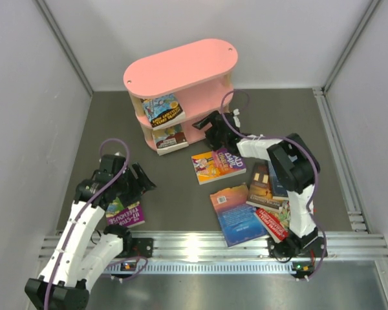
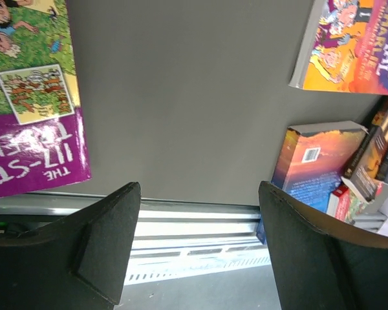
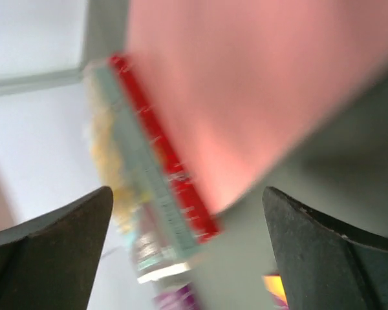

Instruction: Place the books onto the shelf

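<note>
The pink shelf [image 1: 181, 61] stands at the back of the table, with one book [image 1: 163, 110] on its middle tier and another [image 1: 169, 139] on the bottom tier. My right gripper [image 1: 209, 127] is at the shelf's right end, open and empty. Its wrist view is blurred: a pink board [image 3: 258, 84] and a red-spined book [image 3: 165, 148] lie ahead of the open gripper [image 3: 187, 219]. My left gripper [image 1: 141, 179] hovers open over bare table. A purple book [image 2: 26, 97] lies to its left, a yellow and purple book [image 2: 355, 45] and a blue book [image 2: 317, 161] to its right.
A loose pile of books [image 1: 268, 187] and a red book [image 1: 271, 223] lie beside the right arm's base. The aluminium rail [image 1: 200, 245] runs along the near edge. Grey walls close in both sides.
</note>
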Robot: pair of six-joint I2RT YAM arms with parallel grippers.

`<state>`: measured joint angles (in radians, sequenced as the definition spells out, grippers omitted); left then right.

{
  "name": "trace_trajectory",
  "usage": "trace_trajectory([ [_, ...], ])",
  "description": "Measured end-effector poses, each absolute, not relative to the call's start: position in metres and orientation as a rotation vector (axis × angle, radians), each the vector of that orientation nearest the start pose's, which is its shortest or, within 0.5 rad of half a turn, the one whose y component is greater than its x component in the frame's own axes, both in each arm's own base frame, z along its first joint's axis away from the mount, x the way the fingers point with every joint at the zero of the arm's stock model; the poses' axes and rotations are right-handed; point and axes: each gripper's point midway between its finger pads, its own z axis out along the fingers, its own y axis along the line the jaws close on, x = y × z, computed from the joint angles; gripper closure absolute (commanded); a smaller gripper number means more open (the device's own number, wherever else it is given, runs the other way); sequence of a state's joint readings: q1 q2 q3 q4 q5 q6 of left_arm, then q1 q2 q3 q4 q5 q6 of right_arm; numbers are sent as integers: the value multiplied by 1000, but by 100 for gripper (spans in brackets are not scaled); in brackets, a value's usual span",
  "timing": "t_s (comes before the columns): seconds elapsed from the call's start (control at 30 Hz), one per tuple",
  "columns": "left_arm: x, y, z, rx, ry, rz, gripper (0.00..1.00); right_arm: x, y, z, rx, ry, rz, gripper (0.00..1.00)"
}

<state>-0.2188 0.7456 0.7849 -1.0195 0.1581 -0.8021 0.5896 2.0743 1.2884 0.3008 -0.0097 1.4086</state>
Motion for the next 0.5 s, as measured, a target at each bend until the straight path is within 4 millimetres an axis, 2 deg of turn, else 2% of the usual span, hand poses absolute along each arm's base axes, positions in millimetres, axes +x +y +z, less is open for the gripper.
trace_trajectory([
  [0.1,165,-89,139,-726,2563,-521,19,446,323,84,853,2167,1014,0],
  [0.17,167,-80,136,-761,2571,-435,18,436,306,93,805,2183,958,0],
  [0.23,173,-68,135,-794,2588,-318,17,422,301,109,734,2198,932,0],
  [0.3,182,-60,137,-813,2588,-227,16,396,310,127,642,2207,949,0],
  [0.37,194,-50,140,-836,2576,-146,14,356,328,139,532,2238,990,0],
  [0.5,209,-18,142,-962,2517,-38,14,275,379,138,278,2361,1081,0],
])
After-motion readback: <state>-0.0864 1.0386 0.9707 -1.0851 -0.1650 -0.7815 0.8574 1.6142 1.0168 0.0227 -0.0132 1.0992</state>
